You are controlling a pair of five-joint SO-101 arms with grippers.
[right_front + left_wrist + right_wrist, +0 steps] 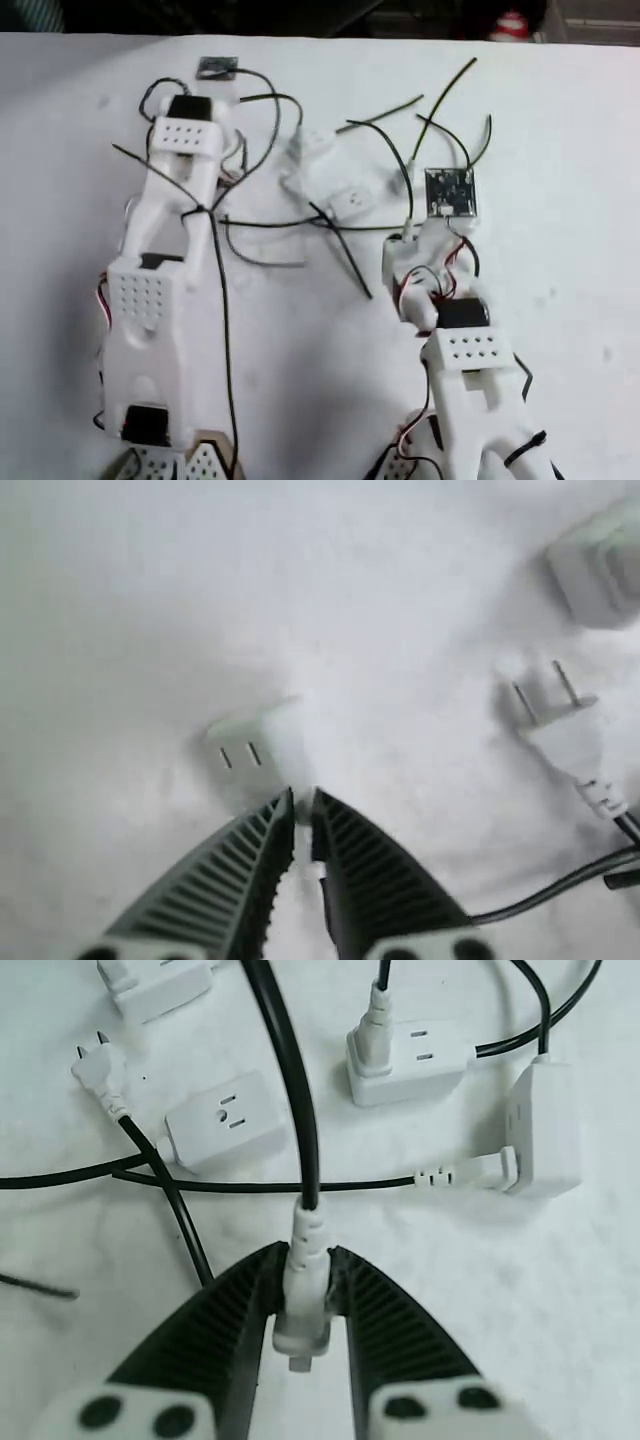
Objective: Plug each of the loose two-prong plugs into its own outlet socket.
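"Right wrist view first: what has the right gripper got?"

"It is clamped on a white plug, a finger on either side of its body. The plug's black cable runs away from the tips over the bench."

"And the sockets?"

"Beyond the tips lies a three-hole outlet block. Farther off, a two-slot outlet block carries a seated plug in one end. A taller block has an angled plug in its side. A loose two-prong plug lies on the bench near the three-hole outlet block, prongs bare."

"What about the left gripper?"

"Its fingers are drawn together with only a thin slit between them, and nothing is in it. Just past the tips sits a pale outlet with two slots facing up. Well off to the side a free plug lies flat, both prongs showing, with a dark cord near it."

"And from the high view?"

"The right arm has a cable rising from its gripper. The left arm stretches farther across the bench. White outlet blocks lie between the two arms among tangled cords."
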